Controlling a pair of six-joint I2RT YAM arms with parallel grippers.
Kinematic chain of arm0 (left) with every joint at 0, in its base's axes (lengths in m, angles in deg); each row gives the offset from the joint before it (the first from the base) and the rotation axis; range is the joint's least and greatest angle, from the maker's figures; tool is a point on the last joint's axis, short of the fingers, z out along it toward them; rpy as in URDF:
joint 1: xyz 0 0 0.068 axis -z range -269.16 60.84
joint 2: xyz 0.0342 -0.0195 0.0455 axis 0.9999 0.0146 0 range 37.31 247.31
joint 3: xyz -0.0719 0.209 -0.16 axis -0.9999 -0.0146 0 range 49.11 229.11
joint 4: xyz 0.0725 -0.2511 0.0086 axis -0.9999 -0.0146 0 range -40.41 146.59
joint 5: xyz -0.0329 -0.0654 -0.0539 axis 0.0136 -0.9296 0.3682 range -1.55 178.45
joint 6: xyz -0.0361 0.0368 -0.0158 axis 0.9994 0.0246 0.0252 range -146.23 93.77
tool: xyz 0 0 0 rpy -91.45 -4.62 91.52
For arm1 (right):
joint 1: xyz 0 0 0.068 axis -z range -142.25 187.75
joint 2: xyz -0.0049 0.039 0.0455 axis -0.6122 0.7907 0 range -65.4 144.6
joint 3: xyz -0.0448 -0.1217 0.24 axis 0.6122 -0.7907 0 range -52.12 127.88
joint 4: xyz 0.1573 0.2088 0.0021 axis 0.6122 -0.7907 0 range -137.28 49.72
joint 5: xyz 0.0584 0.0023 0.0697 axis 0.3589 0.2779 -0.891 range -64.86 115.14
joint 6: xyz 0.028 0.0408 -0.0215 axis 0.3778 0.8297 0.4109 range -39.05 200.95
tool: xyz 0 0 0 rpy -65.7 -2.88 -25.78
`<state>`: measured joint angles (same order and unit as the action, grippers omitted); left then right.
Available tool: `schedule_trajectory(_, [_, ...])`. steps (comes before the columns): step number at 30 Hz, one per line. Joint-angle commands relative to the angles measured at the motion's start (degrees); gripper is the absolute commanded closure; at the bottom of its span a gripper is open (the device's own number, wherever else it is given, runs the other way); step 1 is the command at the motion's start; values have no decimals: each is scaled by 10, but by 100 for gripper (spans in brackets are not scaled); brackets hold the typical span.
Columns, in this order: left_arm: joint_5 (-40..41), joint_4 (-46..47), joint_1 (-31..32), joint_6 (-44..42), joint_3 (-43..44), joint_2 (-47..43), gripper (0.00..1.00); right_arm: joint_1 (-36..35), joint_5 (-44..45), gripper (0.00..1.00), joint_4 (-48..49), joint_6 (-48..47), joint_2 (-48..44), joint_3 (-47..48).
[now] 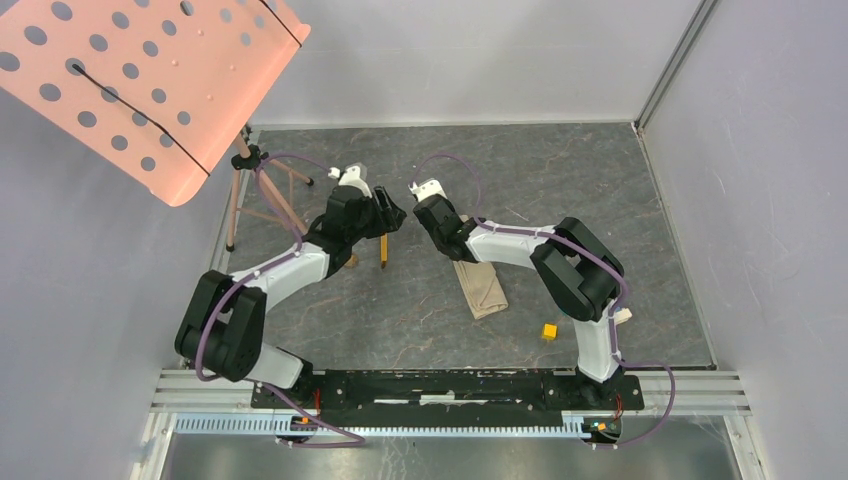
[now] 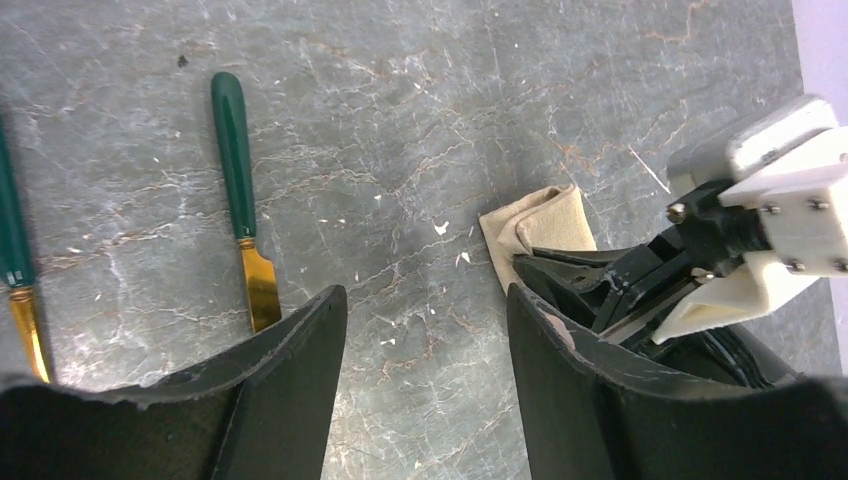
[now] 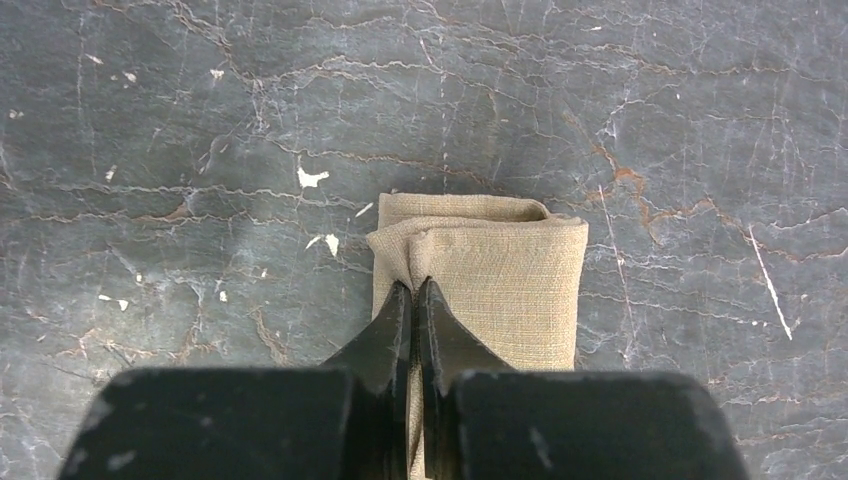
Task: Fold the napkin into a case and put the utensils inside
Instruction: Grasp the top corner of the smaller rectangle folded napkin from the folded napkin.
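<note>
Right wrist view: right tool (image 3: 415,292) pinches the napkin (image 3: 500,275); soft and limp, it likely wants an edge-layer grip; left tool (image 2: 425,300) stands released.

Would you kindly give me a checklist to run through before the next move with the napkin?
1. Right gripper shut on the napkin: ok.
2. Napkin folded into a narrow strip on the table: ok.
3. Left gripper open and empty: ok.
4. Knife lying apart from the napkin: ok.
5. Second utensil fully in view: not ok, cut off at the picture's edge.
6. Pocket open enough for utensils: cannot tell.
</note>
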<state>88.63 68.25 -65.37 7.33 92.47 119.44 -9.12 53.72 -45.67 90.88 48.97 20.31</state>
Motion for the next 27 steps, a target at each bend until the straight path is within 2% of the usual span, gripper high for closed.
schedule_trajectory(1, [-56,52,-3,21,10,34,33,-2,-1,100,24,3,-33,2])
schedule_trajectory(4, [-103,85,2,24,23,72,28,5,-23,100,37,17,-63,-23])
schedule_trajectory(6, [-107,94,13,28,35,98,29,13,-47,100,50,34,-84,-46])
schedule_trajectory(11, [-50,96,65,31,75,161,36,43,-97,100,93,76,-130,-104])
schedule_trajectory(13, [-31,125,83,26,71,174,38,53,-112,100,99,89,-141,-119])
schedule_trajectory(16, [-4,143,113,-4,74,183,40,67,-134,100,110,108,-153,-139])
schedule_trajectory(20, [32,121,140,-40,107,202,41,85,-165,100,131,139,-165,-163])
schedule_trajectory(27, [67,94,168,-95,140,226,63,109,-206,100,154,166,-177,-183])
